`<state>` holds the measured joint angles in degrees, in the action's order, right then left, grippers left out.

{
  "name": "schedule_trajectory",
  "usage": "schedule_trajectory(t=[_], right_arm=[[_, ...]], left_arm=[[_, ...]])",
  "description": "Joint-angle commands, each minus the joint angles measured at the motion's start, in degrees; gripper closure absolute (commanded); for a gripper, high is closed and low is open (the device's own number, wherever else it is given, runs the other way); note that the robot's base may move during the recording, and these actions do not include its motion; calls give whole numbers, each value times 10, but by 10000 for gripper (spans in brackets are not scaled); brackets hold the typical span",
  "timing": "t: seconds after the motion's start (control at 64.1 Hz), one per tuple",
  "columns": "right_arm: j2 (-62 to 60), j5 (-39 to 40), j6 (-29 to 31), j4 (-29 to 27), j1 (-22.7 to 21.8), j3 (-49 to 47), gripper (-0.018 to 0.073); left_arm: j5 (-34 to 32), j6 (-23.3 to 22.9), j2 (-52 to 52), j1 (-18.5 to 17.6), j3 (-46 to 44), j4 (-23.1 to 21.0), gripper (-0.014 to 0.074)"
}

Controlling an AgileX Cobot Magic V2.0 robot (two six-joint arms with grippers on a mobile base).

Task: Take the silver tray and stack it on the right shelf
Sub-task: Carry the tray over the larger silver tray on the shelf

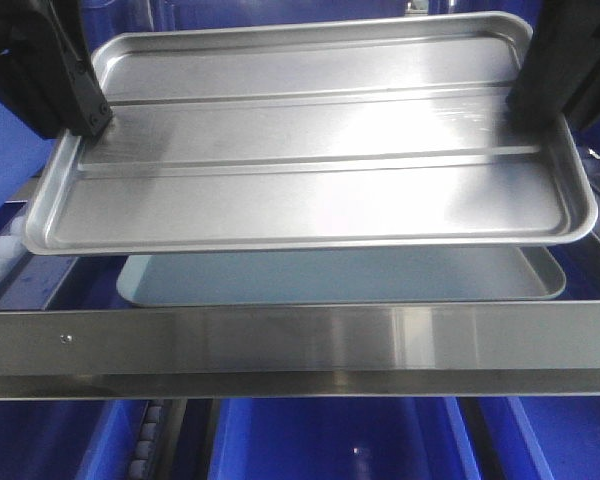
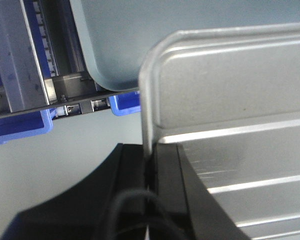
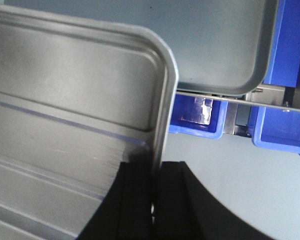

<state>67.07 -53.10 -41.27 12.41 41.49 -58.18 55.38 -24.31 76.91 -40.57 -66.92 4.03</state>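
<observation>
Two holds: the left gripper and right gripper each clamp a thin side rim of the silver tray, above the grey tray on the right shelf. Risk: uneven release would likely tip it askew.

Shiny rectangular tray, shallow, with rounded corners, a raised rim and two long ridges running left to right across the base. Lifted clear, gripped at the left and right short rims, roughly level, long side toward the near edge. Hanging higher than the shelf, largely in front of its broad polished front crossbar with small rivets; white rollers along the left rail.
</observation>
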Motion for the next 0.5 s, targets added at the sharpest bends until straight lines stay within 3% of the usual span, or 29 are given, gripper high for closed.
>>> schedule_trajectory(t=[0.0,0.484], right_arm=[[-15,32,12,25,-3,-17,503],[-15,32,12,25,-3,-17,503]], left_arm=[[-3,14,-16,-4,-16,5,698],[-3,14,-16,-4,-16,5,698]])
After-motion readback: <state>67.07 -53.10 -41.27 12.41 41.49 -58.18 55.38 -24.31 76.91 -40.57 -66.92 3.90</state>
